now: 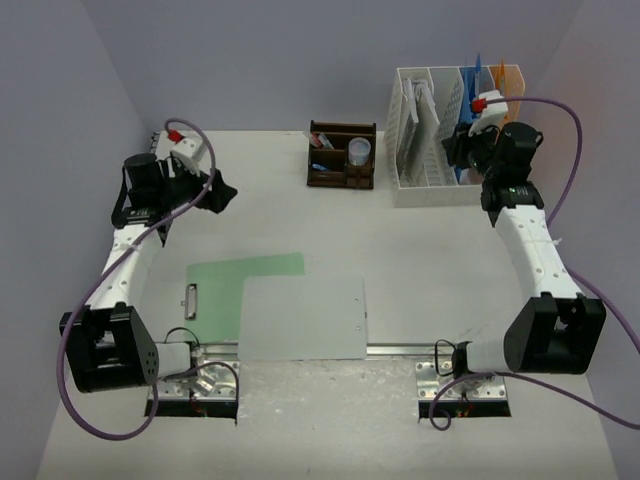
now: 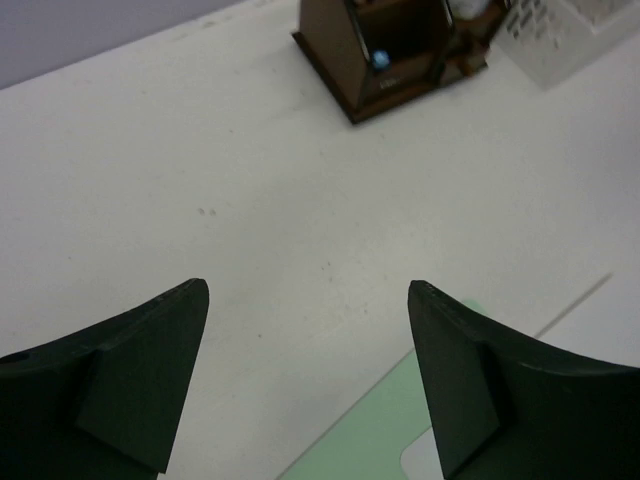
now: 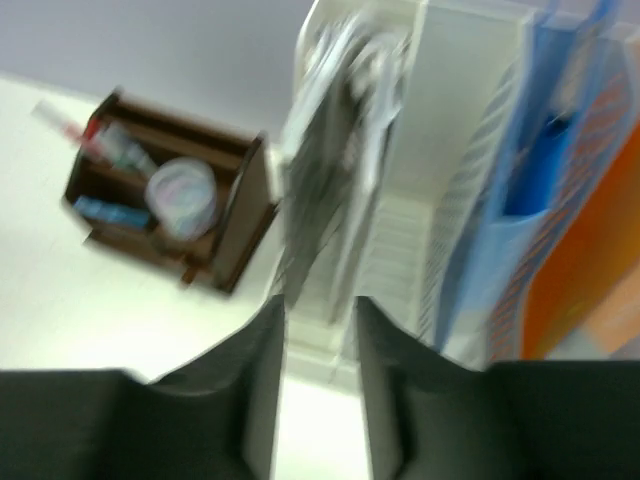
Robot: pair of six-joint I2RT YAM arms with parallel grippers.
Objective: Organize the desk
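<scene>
The left arm (image 1: 125,262) and the right arm (image 1: 530,245) are wearing white shells dotted with small holes, and bulky black housings are capping their joints. A purple cable (image 1: 96,292) is trailing along the left arm, and a second purple cable (image 1: 578,125) is arching off the right. A red cap (image 1: 174,132) is topping the left wrist and a second red cap (image 1: 481,101) the right. The left gripper (image 2: 308,287) is showing matte black, wedge-shaped fingers (image 2: 130,390) with flat raised pads.

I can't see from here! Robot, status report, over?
Left fingers open, empty, over the desk. Right fingers narrowly apart, empty, at the white file rack. Grey board overlaps green sheet at desk's near edge.
</scene>
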